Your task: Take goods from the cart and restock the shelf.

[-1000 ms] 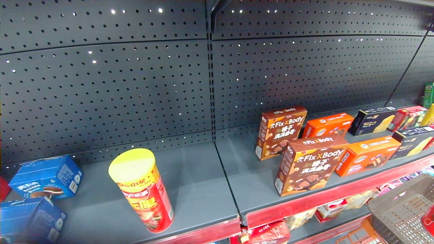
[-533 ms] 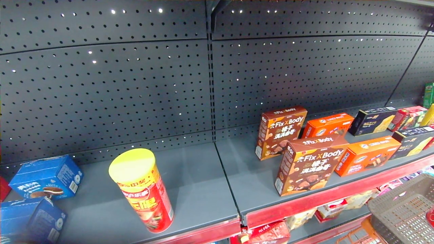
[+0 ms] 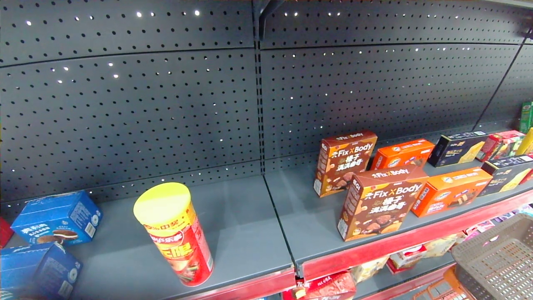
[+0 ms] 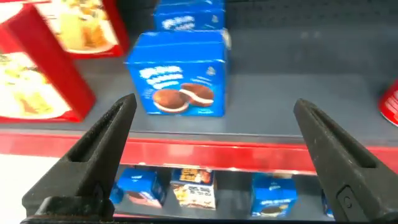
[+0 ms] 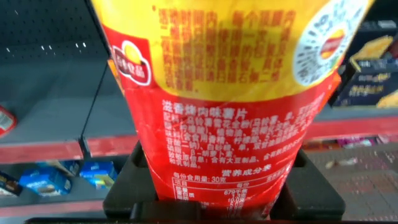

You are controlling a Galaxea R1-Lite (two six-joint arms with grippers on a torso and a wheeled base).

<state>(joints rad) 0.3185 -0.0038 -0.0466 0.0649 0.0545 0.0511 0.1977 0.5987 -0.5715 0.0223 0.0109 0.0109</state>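
My right gripper (image 5: 221, 190) is shut on a red and yellow chip can (image 5: 230, 93), held in front of the grey shelf (image 5: 56, 118). An identical can with a yellow lid (image 3: 173, 233) stands upright on the shelf board (image 3: 245, 233), left of the middle. My left gripper (image 4: 214, 106) is open and holds nothing. It hovers just in front of the shelf's red edge (image 4: 205, 152), facing a blue biscuit box (image 4: 180, 74).
Blue boxes (image 3: 56, 216) sit at the shelf's left end. Brown boxes (image 3: 381, 200), orange boxes (image 3: 452, 189) and dark boxes (image 3: 506, 171) fill the right half. A grey basket (image 3: 495, 262) is at the lower right. Bare board lies between the can and the brown boxes.
In the head view a red object at the basket's right edge has shrunk and slipped out of the picture. The goods on the shelf have not moved.
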